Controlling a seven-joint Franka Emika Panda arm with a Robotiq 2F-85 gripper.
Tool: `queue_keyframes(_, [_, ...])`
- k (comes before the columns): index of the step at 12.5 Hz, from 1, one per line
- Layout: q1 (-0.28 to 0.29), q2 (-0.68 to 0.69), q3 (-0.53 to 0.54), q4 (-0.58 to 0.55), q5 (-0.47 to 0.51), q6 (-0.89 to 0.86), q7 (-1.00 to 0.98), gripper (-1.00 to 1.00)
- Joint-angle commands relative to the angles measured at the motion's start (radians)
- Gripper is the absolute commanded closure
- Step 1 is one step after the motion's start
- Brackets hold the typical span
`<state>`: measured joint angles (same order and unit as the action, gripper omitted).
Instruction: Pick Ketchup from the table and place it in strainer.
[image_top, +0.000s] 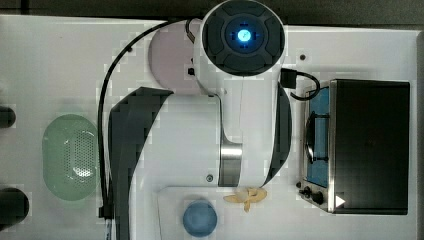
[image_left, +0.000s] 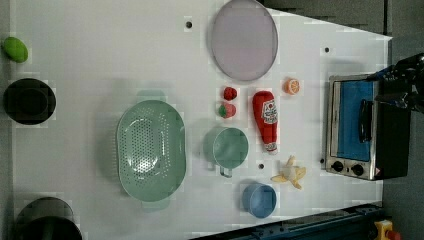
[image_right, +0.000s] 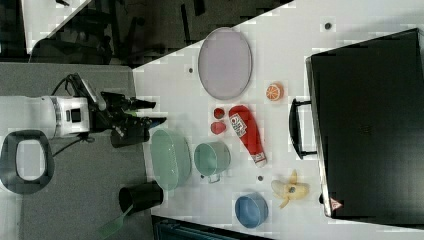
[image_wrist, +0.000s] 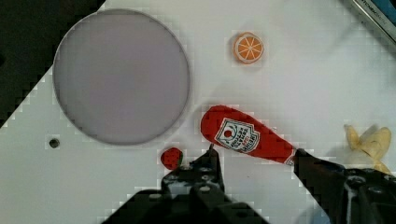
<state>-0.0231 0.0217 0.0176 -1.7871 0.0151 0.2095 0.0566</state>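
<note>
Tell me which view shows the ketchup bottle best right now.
The left view: the whole ketchup lies unobstructed on the table, label up, between the strawberries and the toaster oven. The right view also shows it whole but at an angle. The wrist view is closer, with the hand covering its cap.

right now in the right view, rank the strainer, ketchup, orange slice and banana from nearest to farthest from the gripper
1. strainer, just below the gripper, at the table's near edge.
2. ketchup, mid-table.
3. orange slice, farther to the right view's right, higher up.
4. banana, the right view's lower right.
</note>
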Motion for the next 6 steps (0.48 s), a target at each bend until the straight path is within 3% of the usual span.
queue_keyframes(1, [-0.109, -0.238, 0.019, -0.112, 0.015, -0.149, -0.045, -0.59])
queue_keyframes(3, [-0.108, -0.238, 0.020, -0.123, 0.015, -0.149, -0.050, -1.00])
queue_keyframes(6, [-0.105, -0.226, 0.034, -0.166, 0.015, -0.126, -0.122, -1.00])
